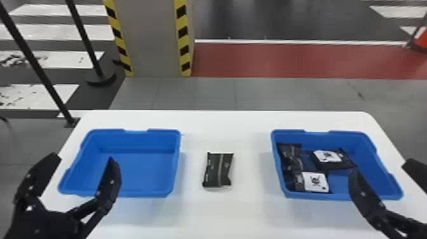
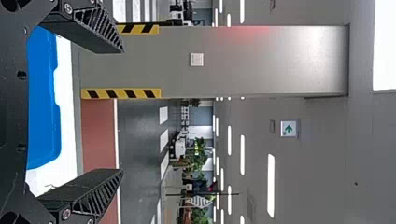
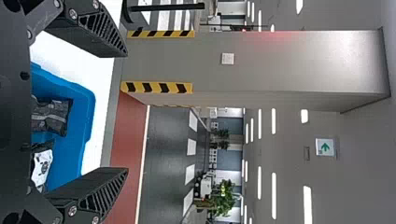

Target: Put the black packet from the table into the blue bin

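room around black packet, left bin, right bin as barriers

the scene is brightly and fairly evenly lit. long ceiling lights glow stark white in both wrist views, and a large white panel at the edge of the left wrist view is washed out to a blank glare. a soft sheen and a faint red glow lie on the grey pillar. in the head view the white tabletop is very bright, with pale, soft-edged shadows just beside the left blue bin, the right blue bin and the black packet. dim, smeared reflections show on the dark floor beyond.
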Robot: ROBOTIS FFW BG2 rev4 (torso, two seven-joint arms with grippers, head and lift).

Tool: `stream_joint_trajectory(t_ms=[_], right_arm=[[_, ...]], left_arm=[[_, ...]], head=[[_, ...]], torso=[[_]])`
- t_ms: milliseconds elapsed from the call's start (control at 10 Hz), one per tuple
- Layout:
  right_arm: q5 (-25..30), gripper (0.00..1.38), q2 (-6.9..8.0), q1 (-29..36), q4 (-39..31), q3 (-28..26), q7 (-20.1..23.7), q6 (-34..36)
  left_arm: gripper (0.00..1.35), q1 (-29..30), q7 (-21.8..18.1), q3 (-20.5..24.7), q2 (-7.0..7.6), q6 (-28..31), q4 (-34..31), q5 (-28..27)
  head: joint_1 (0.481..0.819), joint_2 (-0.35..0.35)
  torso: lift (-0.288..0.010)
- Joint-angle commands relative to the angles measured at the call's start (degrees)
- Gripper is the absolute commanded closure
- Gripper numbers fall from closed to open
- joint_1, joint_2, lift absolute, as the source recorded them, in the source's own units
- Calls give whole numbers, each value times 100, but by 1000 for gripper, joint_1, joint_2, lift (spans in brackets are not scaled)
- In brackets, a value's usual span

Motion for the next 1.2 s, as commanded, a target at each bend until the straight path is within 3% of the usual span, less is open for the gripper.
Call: stream_joint_trajectory(t_ms=[0,700,1100], right_arm=[[6,151,-9,-15,3,11,0,0],[-28,151,-62,-141,-67,103,-53,169],[-131,151,-387,-1491,495,617,123,1814]], left_arm=[[114,-14,0,-9,2,22,0,-10],[114,-14,0,-9,2,36,0,-10],[114,0,0,-9,2,50,0,24]], head=[[695,22],[695,19],[695,51]], torso=[[-110],[-110],[-110]])
